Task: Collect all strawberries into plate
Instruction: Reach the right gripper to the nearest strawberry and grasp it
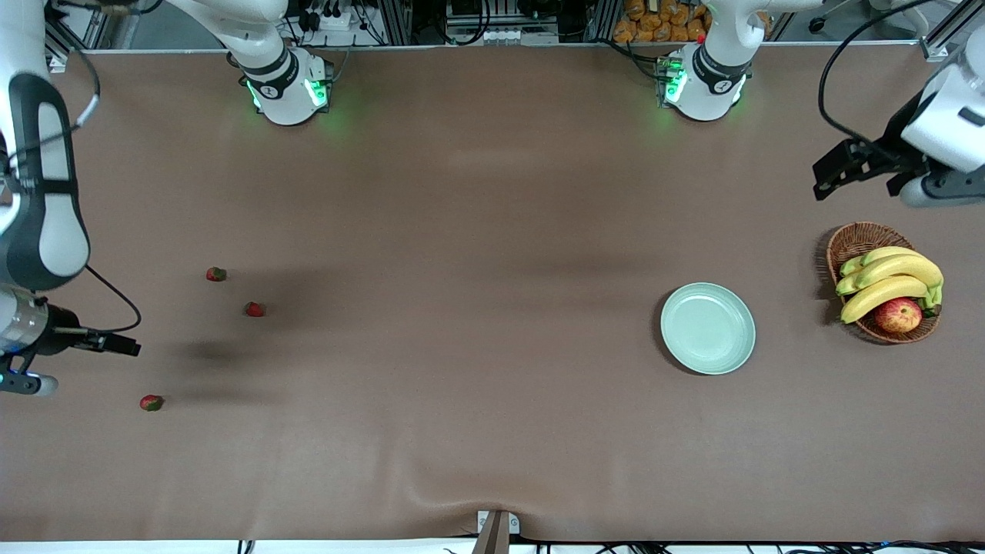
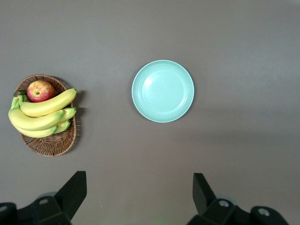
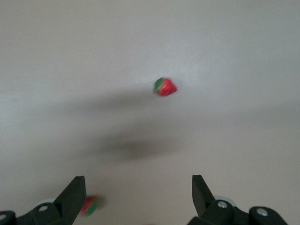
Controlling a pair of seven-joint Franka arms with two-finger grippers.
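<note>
three tiny red strawberries with green tops [image 1: 216, 274] [image 1: 255, 309] [image 1: 151, 402] lie apart on the brown worktop [image 1: 462, 308] toward the right arm's end. round pale mint-green plate [image 1: 708, 328], bare, sits beside the brown wicker basket [image 1: 854, 240] of bananas [image 1: 893, 271] and a red-yellow apple [image 1: 898, 315]. right claw [image 3: 138, 190] hangs wide open, holding nothing, over the strawberries. left claw [image 2: 139, 190], wide open, holds nothing above the basket end.

Even overhead light, soft arm shadows; right wrist view blurred.

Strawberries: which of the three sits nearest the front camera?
The small red strawberry below the right gripper; the other two strawberries lie farther from the camera.
</note>
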